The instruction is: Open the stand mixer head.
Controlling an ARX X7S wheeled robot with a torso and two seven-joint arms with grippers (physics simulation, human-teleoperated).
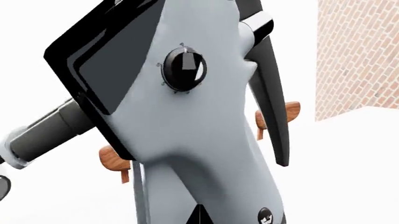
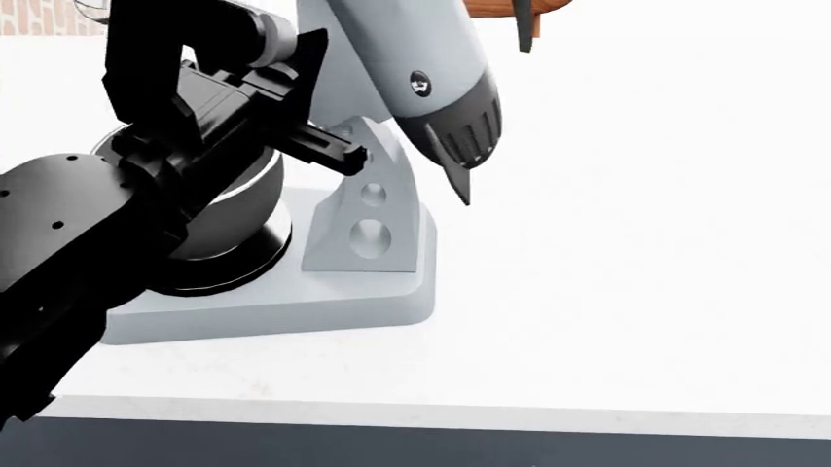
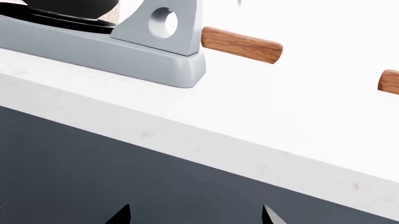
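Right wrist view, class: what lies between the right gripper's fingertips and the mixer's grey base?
In the right wrist view, the dark cabinet front and the white countertop's edge separate the right gripper from the mixer base; nothing else intervenes.

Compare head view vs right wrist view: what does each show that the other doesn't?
Head only: the tilted mixer head with its ribbed rear cap, and the left arm reaching in front of the bowl.
Right wrist only: the right gripper, its finger tips spread apart below the counter edge.
Both: the mixer base, its holed neck and the white countertop.
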